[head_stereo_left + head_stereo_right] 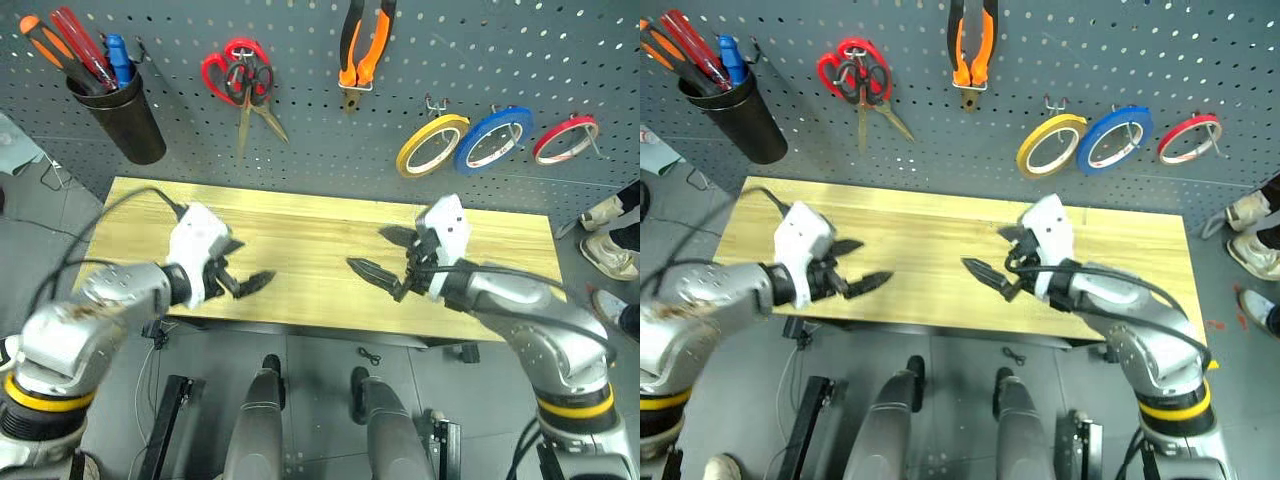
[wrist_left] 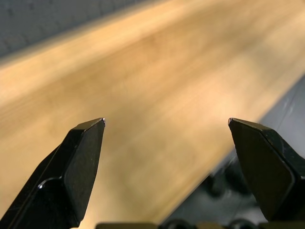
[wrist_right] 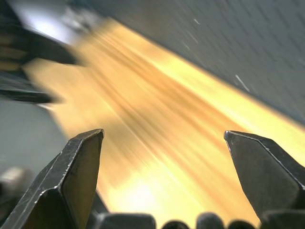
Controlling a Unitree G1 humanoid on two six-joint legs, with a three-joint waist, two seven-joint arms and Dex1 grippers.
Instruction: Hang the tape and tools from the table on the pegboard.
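Yellowish wood planks make up the table [image 1: 300, 240] under my two arms. My left gripper [image 1: 242, 268] hangs over the near left part of the tabletop with its two black fingers spread wide and nothing between them. My right gripper [image 1: 385, 253] hangs over the middle right part, its fingers just as wide apart and holding nothing. The two grippers point toward each other, well apart.

Behind the table stands the grey-blue pegboard [image 1: 470, 60]. The blue tape [image 1: 493, 139] hangs there on a hook, between a yellow ring [image 1: 431, 145] and a red ring [image 1: 565, 139]. The orange-and-black pliers [image 1: 364, 45] hang near the top middle. The small black-handled scissors [image 1: 252, 100] hang further left, together with the red-handled scissors [image 1: 227, 68], blades pointing down. A black cup [image 1: 125, 115] at the far left holds the blue-handled screwdriver [image 1: 118, 58] beside red and orange ones [image 1: 70, 45].
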